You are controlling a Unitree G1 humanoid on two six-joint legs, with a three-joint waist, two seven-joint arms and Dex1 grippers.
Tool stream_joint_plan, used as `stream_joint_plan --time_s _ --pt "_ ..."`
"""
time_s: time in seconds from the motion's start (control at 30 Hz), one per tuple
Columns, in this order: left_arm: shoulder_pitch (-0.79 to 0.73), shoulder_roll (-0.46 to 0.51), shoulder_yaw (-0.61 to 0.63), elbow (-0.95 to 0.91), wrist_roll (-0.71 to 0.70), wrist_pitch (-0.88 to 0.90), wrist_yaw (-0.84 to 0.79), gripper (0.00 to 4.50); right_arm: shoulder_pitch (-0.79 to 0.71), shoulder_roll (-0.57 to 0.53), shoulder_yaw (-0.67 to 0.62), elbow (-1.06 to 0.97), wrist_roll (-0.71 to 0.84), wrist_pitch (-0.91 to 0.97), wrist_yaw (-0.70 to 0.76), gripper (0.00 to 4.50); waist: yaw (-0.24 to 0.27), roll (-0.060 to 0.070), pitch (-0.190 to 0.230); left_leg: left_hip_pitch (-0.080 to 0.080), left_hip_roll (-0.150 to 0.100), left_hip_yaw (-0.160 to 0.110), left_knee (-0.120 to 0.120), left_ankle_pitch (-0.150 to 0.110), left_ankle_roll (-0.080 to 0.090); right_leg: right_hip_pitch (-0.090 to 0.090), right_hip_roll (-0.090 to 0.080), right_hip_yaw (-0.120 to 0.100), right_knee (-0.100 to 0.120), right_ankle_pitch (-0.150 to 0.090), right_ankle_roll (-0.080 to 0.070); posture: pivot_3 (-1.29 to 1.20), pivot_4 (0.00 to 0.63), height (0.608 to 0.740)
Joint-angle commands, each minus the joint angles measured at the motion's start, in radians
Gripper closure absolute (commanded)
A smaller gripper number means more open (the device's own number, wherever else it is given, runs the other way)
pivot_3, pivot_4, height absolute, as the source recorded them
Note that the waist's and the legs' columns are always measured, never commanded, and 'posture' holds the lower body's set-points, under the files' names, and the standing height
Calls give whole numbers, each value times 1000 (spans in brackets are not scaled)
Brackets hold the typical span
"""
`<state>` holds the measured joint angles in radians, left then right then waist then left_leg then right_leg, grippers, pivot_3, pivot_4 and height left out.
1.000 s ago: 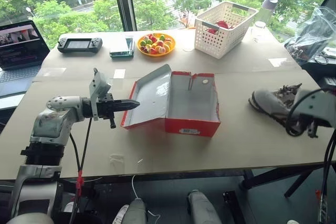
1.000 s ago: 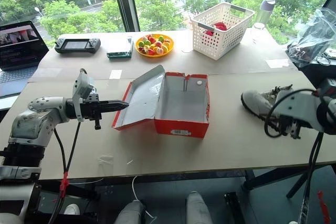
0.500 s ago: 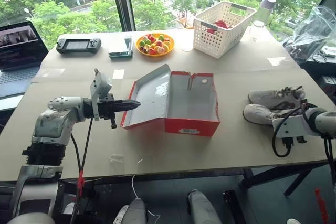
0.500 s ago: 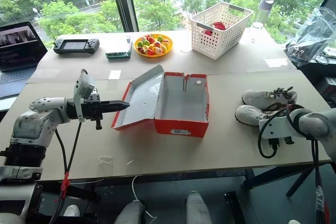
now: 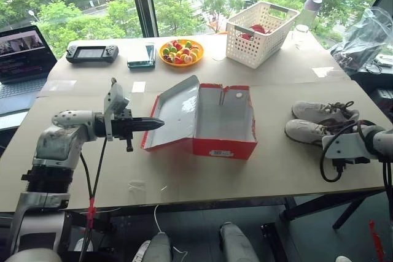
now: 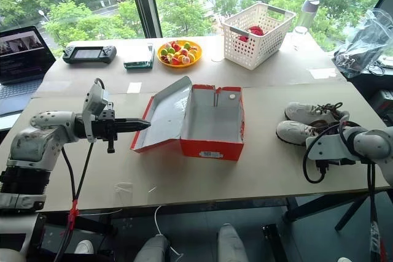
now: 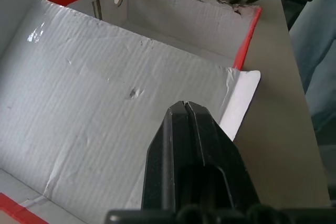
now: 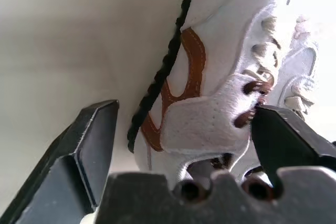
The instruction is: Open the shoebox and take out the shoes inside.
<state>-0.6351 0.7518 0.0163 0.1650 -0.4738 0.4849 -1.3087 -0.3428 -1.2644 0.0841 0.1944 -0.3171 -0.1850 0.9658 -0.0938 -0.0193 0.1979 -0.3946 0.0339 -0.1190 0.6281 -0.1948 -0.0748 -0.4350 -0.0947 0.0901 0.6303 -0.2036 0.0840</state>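
**Shoes out, box empty — right claw straddles the nearer shoe**

Shoebox (image 5: 209, 121) sits mid-table, its lid thrown open to the left, its inside bare. Left of the shoebox, the left gripper (image 5: 155, 124) has its fingers pressed together, tip just at the lid's edge, holding nothing. Well right of the shoebox, the shoes (image 6: 310, 122) lie side by side on the table, long axes running left-right. The right gripper (image 8: 184, 129) hangs over the nearer shoe, jaws spread wide across its width — so that arm is likely the one to withdraw.
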Motion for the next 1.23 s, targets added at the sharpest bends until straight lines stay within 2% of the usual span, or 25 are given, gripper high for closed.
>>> stream_joint_plan --time_s 0.03,0.23,0.33,0.4,0.47,0.5,0.53,0.63,0.7,0.77,1.0,1.23 --pt "-38 26 28 -50 -37 31 -22 4500 -25 -27 -112 -100 150 162 114 277 0 0 0 1 0 0 0 0 0 1 0 0 0 0 0 0 150 724" --pt "-20 27 44 -68 -49 47 1 4500 -56 -40 -224 -223 348 400 246 277 0 0 0 3 0 0 0 0 0 3 0 0 0 0 0 0 150 724" --pt "26 12 81 -83 -39 40 90 4500 -118 34 -343 -389 627 790 236 277 -4 0 0 5 0 0 0 0 0 5 0 0 0 0 0 0 150 724" --pt "70 -31 140 -127 -57 66 215 4500 -163 195 -420 -475 707 964 48 277 -5 -2 0 7 1 1 0 0 0 6 1 1 0 0 0 0 150 724" --pt "114 -69 181 -177 -65 84 318 4500 -191 330 -465 -523 701 1105 -142 277 -2 -10 -3 10 2 0 -1 0 0 10 2 0 0 0 0 0 150 724" --pt "141 -92 196 -205 -61 90 369 4500 -172 378 -473 -556 672 1117 -210 277 1 -11 -3 11 3 0 0 0 0 11 3 0 0 0 -1 0 150 724" --pt "176 -136 226 -235 -55 101 458 4500 -157 474 -495 -597 647 1152 -319 277 6 -11 -3 10 2 0 1 0 0 11 2 0 0 0 0 0 150 724" --pt "246 -274 306 -263 31 67 767 4500 -83 683 -482 -680 541 1139 -585 277 30 -12 -4 6 1 0 4 0 0 10 3 2 -2 2 2 0 150 724" --pt "272 -355 359 -242 126 12 989 4500 -35 750 -454 -679 459 1075 -698 277 46 -12 -4 6 1 0 5 0 0 11 2 2 -1 2 2 0 150 724" --pt "307 -402 394 -239 189 -12 1126 4500 -6 770 -433 -643 388 993 -773 277 51 -12 -4 5 1 0 6 0 0 11 2 2 -2 3 3 0 150 724" --pt "383 -459 396 -206 246 -124 1226 4500 64 779 -387 -521 321 755 -809 277 52 -13 -4 7 0 0 6 0 0 13 2 3 -3 4 3 0 150 724" --pt "393 -456 399 -181 247 -149 1239 4500 112 773 -349 -442 298 640 -802 277 48 -13 -4 7 0 0 6 0 0 13 2 3 -4 4 3 0 150 724"
